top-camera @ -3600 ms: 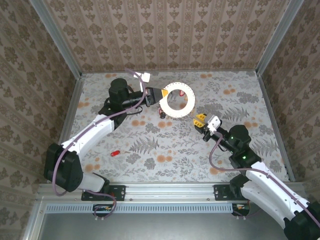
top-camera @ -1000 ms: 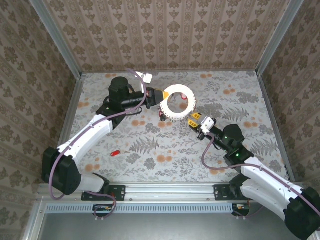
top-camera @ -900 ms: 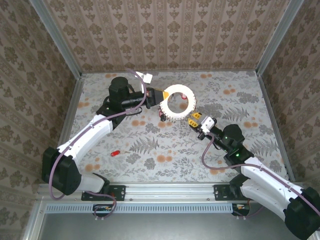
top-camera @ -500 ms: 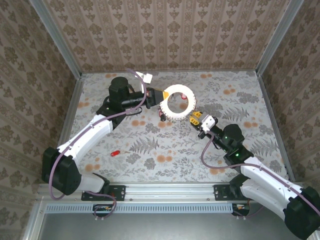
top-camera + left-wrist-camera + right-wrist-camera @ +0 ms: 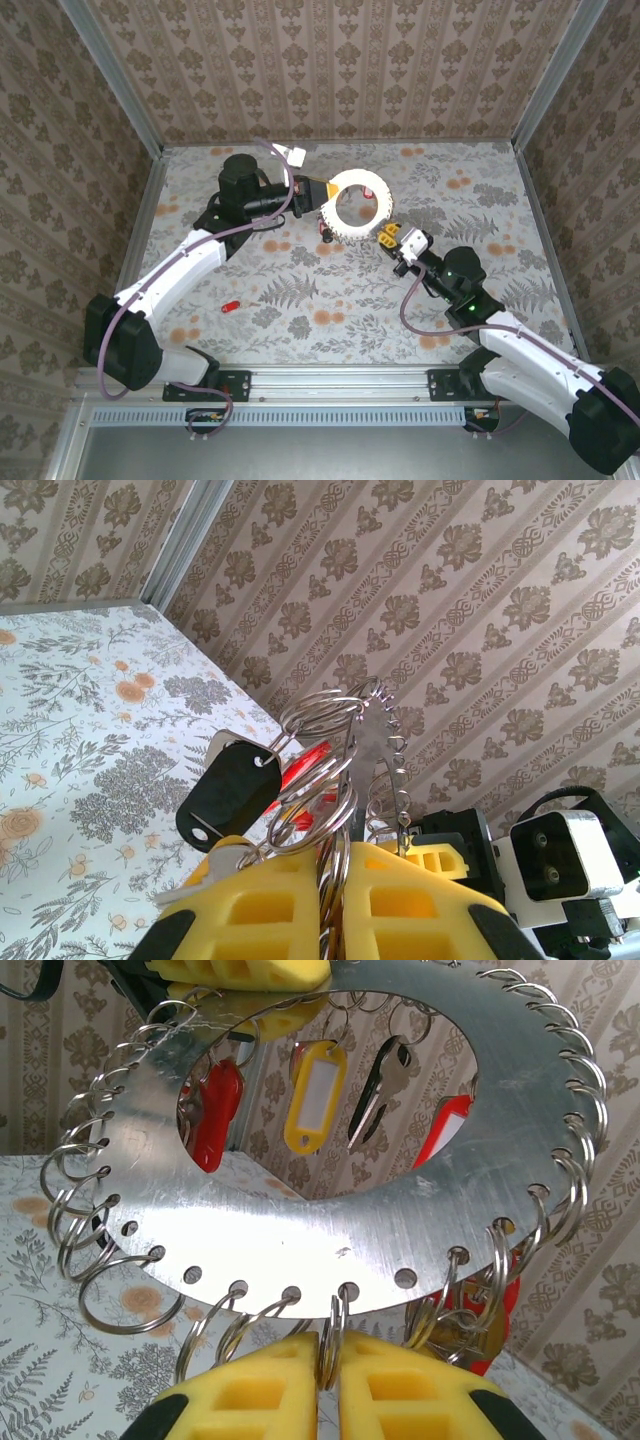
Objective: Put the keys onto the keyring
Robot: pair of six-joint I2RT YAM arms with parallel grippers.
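Observation:
The keyring (image 5: 357,178) is a flat grey metal disc with an open centre and small split rings along its rim. It is held up off the table. My left gripper (image 5: 316,192) is shut on its left edge (image 5: 375,730), pinching the plate and its rings between yellow fingers (image 5: 270,900). My right gripper (image 5: 388,238) is at the near right rim, part open around one split ring (image 5: 330,1345) hanging from the keyring (image 5: 350,1230). Hanging from the keyring are a red key (image 5: 215,1105), a yellow tag (image 5: 312,1095), a dark key (image 5: 385,1080) and a black tag (image 5: 228,790).
A loose red key (image 5: 230,306) lies on the floral table in front of the left arm. Another red piece (image 5: 325,230) shows just below the keyring's left rim. Patterned walls (image 5: 340,70) close in the back and both sides.
My right gripper has edged in to the keyring's near rim and its fingers are part open around a split ring. The left arm and the keyring have stayed nearly still.

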